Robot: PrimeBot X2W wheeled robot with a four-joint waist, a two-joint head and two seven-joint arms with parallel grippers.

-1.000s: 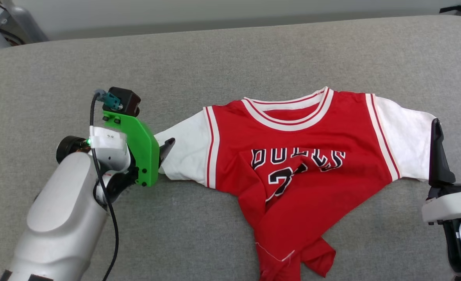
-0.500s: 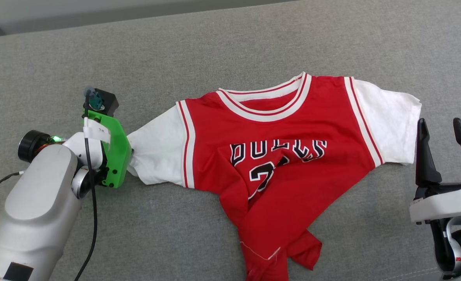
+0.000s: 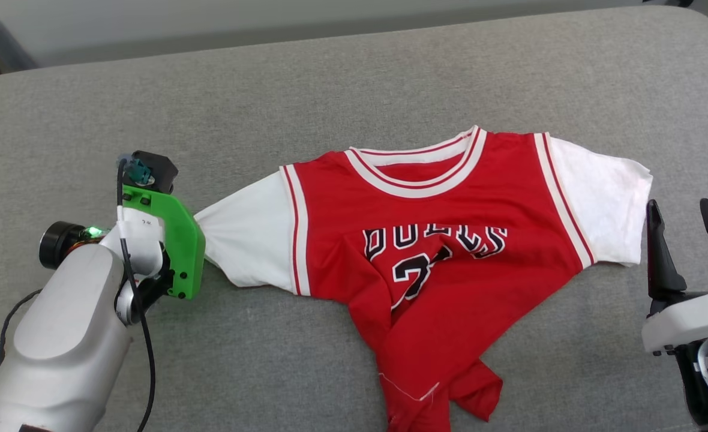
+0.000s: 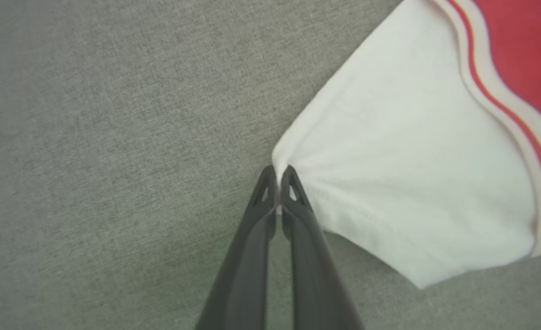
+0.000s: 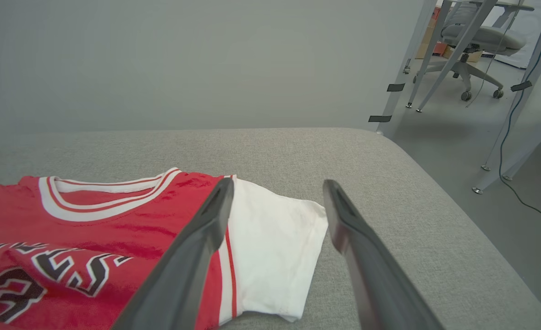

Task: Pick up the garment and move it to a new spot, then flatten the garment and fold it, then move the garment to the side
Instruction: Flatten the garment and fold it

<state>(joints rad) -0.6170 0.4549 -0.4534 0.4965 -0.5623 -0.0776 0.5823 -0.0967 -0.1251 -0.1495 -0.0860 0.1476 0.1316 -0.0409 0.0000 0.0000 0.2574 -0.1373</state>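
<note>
Open a second ago, the left gripper point(image 4: 277, 176) is now clenched on the white sleeve tip of the small red jersey shirt point(image 4: 412, 183), puckering it on the grey woven cushion point(image 4: 91, 137).

In the head view, the shirt point(image 3: 450, 252) lies chest-up, its hem crumpled. Its creased black letters read "BULLS". The right gripper point(image 3: 680, 207) stands released just beside the shirt's other sleeve.

The right wrist view shows a pale wall point(image 5: 183, 59), metal table legs point(image 5: 395, 87) and an office chair point(image 5: 477, 36) beyond the shirt.
</note>
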